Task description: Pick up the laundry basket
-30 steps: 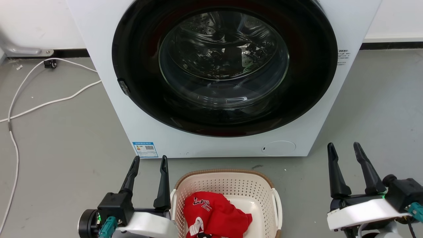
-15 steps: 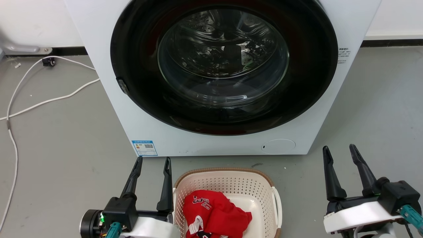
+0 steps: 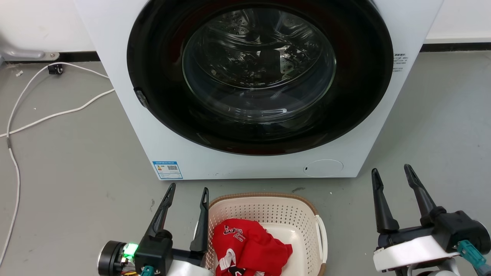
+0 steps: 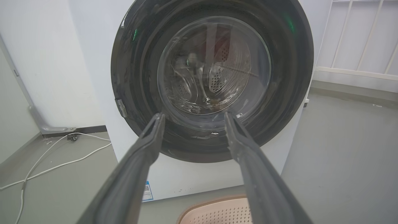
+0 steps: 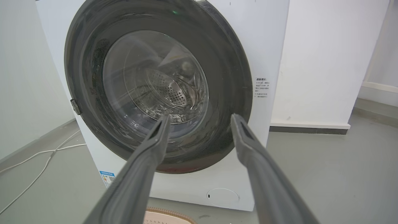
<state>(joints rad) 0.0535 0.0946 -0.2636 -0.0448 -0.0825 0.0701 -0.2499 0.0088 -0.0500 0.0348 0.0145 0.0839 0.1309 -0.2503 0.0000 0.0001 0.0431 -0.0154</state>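
- Your left gripper [image 3: 190, 187]: fingers apart, empty, its inner finger just beside the left rim of the cream perforated plastic laundry basket [image 3: 268, 214]; contact unclear.
- Your right gripper [image 3: 389, 168]: fingers apart, empty, well apart from the basket.
- Basket stands on the grey floor [image 3: 76, 172] before the white front-loading washing machine [image 3: 126, 115], with a red garment [image 3: 249, 245] inside.

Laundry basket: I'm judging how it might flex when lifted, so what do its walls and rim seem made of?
The laundry basket looks like moulded plastic, cream, dull satin finish: its walls carry regular rows of small holes. The brown rim looks woven, probably plastic imitating wicker, though real weave can't be ruled out.
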